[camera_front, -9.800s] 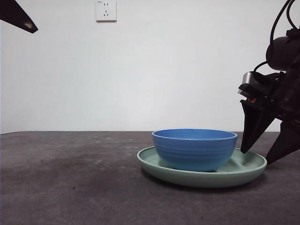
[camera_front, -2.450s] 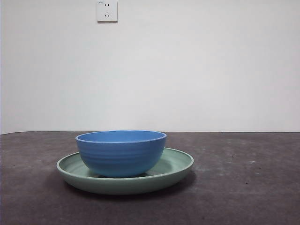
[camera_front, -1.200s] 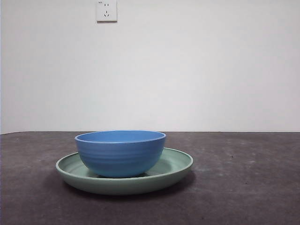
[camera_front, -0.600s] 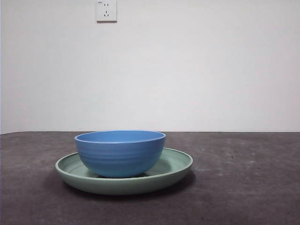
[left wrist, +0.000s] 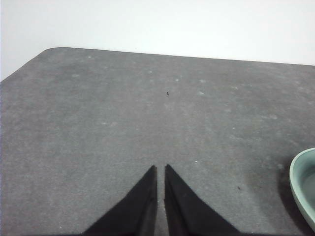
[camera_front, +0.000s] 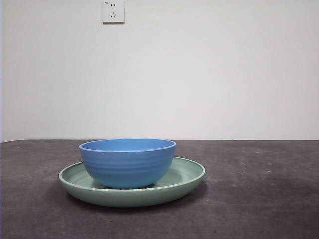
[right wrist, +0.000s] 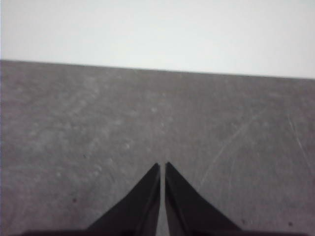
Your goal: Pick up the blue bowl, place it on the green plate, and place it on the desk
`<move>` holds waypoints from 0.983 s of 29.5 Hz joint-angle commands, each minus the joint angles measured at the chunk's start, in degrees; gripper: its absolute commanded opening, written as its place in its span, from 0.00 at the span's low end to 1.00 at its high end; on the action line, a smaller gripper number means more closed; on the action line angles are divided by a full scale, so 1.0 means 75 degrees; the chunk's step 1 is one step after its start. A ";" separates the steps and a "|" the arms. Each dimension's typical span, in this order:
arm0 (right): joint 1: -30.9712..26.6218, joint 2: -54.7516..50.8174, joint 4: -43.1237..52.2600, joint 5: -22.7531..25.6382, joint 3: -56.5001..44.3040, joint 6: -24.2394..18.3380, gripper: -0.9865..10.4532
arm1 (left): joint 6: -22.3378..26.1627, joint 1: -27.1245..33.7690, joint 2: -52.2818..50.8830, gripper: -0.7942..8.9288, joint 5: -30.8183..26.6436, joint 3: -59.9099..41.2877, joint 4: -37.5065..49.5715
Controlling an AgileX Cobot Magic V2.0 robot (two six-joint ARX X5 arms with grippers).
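The blue bowl (camera_front: 127, 162) stands upright inside the green plate (camera_front: 187, 174), left of centre on the desk (camera_front: 259, 199) in the front view. No gripper shows in the front view. In the left wrist view my left gripper (left wrist: 160, 168) is shut and empty above bare desk (left wrist: 123, 123), and the edge of the green plate (left wrist: 299, 182) shows off to one side. In the right wrist view my right gripper (right wrist: 162, 165) is shut and empty over bare desk (right wrist: 147, 113); neither bowl nor plate shows there.
A white wall with a socket (camera_front: 113, 11) stands behind the desk. The desk's rounded far corner (left wrist: 49, 51) shows in the left wrist view.
Eight seconds ago the bowl and plate stood at the right with an open gripper beside the plate; now they stand left of centre and both arms are out of the front view. Neither bowl nor plate moves over the last second.
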 commanded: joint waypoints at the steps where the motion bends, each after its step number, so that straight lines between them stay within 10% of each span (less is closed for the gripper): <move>1: -0.0082 -0.0006 0.0242 0.0227 -0.0160 -0.0140 0.10 | -0.0020 0.0009 -0.0009 0.11 -0.0015 -0.0157 0.0099; 7: -0.0079 -0.0006 -0.0469 0.1061 -0.0152 -0.0385 0.10 | -0.0020 0.0009 -0.0009 0.11 -0.0015 -0.0157 0.0099; 29: -0.0015 -0.0006 -0.0256 0.0883 -0.0152 -0.0367 0.10 | -0.0020 0.0009 -0.0009 0.11 -0.0015 -0.0157 0.0102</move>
